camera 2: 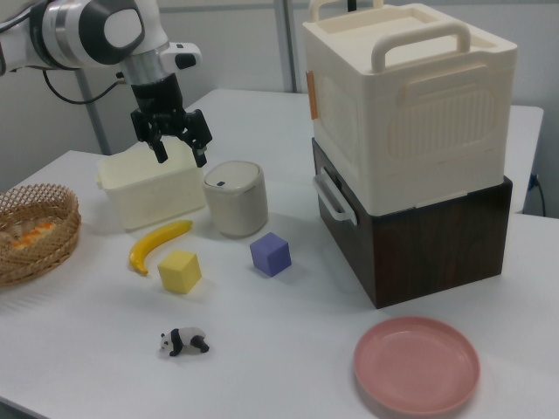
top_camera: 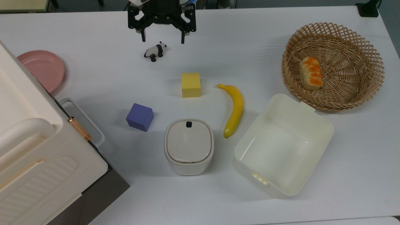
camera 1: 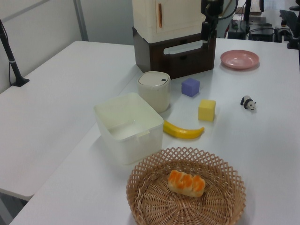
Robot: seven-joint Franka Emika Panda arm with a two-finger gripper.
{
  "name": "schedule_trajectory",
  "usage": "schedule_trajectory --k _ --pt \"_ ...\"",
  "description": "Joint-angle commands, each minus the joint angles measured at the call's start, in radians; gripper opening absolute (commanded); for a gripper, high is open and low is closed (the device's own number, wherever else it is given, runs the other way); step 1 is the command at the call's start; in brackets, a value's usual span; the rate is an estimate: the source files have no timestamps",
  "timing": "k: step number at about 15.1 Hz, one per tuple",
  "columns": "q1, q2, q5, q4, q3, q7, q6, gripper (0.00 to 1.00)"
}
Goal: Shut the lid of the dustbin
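The dustbin (top_camera: pixel 189 162) is a small white rounded-square bin at the middle front of the table. Its beige-grey lid (top_camera: pixel 188 142) lies flat on top, with the black button on the side facing the yellow block. The same dustbin (camera 1: pixel 154 96) and lid (camera 1: pixel 154 79) stand left of the purple block in the left view, and the right view has the dustbin (camera 2: pixel 236 209) with the lid (camera 2: pixel 232 178) down. My gripper (top_camera: pixel 162 40) hangs open and empty high over the far side of the table, well away from the bin. In the right view the gripper (camera 2: pixel 181 157) appears above and left of the bin.
A toy panda (top_camera: pixel 155 51) lies just below the gripper. A yellow block (top_camera: pixel 190 85), purple block (top_camera: pixel 139 117) and banana (top_camera: pixel 235 109) ring the bin. A cream tub (top_camera: pixel 325 128) sits to the top view's right, a wicker basket (top_camera: pixel 359 62) beyond. A big cream case (top_camera: pixel 31 150) and pink plate (top_camera: pixel 42 68) are at the top view's left.
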Motion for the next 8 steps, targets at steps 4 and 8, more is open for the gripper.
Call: schedule_trajectory --k 4,8 --pt "0.003 -0.029 0.024 -0.028 -0.014 -0.023 -0.012 1.0" --pt "0.003 -0.032 0.024 -0.026 -0.014 -0.013 -0.015 1.0"
